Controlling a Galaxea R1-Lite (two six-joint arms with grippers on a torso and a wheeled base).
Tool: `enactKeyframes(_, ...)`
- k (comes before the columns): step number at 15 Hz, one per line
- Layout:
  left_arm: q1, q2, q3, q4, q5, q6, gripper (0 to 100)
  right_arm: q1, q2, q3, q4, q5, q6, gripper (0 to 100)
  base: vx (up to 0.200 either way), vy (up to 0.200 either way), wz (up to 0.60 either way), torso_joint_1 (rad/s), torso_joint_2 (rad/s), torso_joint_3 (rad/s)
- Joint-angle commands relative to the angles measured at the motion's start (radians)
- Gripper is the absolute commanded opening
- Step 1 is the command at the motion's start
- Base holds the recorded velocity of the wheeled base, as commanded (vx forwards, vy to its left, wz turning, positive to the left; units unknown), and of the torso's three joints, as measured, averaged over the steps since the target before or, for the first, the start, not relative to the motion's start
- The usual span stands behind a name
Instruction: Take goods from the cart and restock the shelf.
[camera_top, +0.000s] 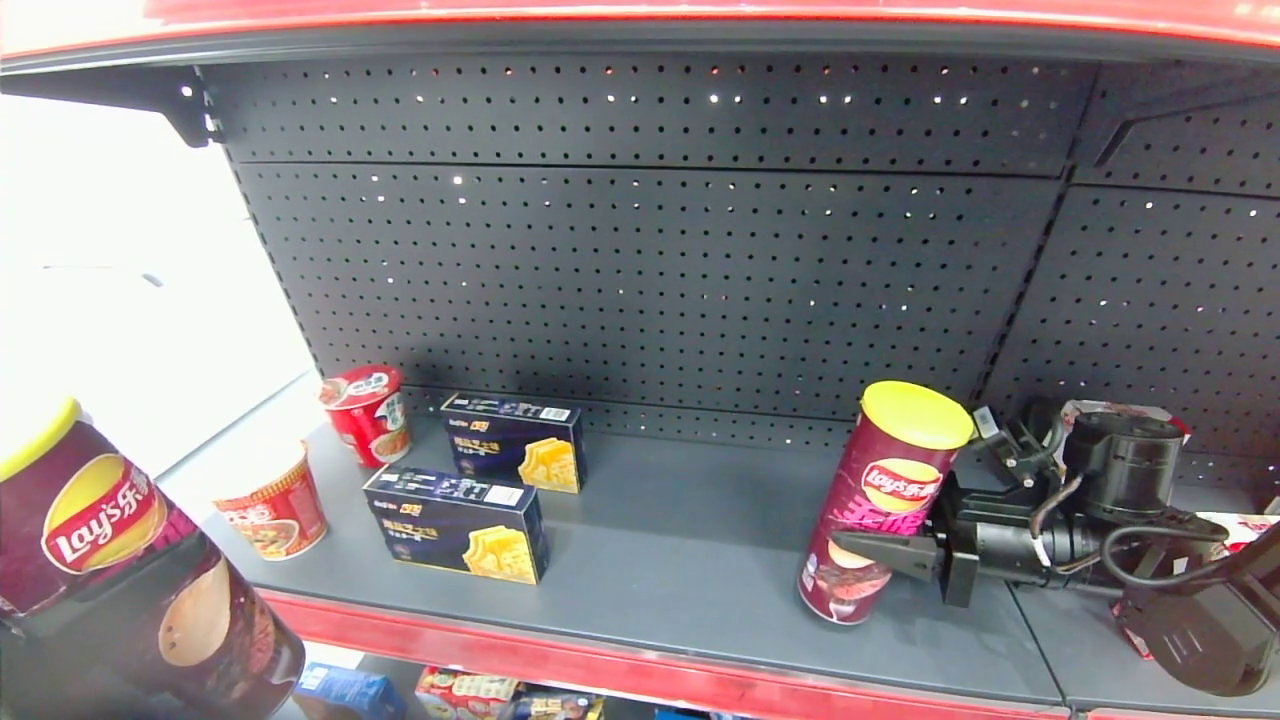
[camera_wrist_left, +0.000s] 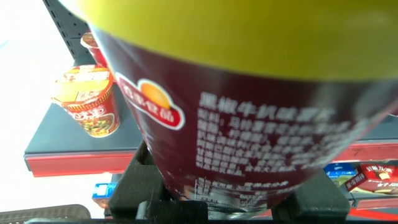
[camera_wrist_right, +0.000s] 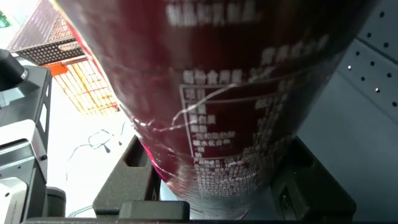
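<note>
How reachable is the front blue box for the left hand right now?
Probably not: the left hand is shut on a chip can, so it cannot grip anything else, though the way to the front blue box looks open.

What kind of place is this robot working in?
Most likely a grocery shop aisle. A grey shelf with a red front edge has a perforated back panel, and packaged snacks stand on it: noodle cups, dark blue boxes and a chip can. More packets show on the level below.
</note>
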Motion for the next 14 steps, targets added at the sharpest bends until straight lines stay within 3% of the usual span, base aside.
enactKeyframes(1,0.000,0.009,0.000,0.000,0.000,0.000,0,0.000,0.013,-0.002,0.000,0.000,-0.001,0,0.000,0.000,0.00,0.000,0.00,0.000)
enactKeyframes(14,0.000,0.008,0.000,0.000,0.000,0.000,0,-0.009,0.013,0.058,0.000,-0.001,-0.050,0,0.000,0.000,0.00,0.000,0.00,0.000)
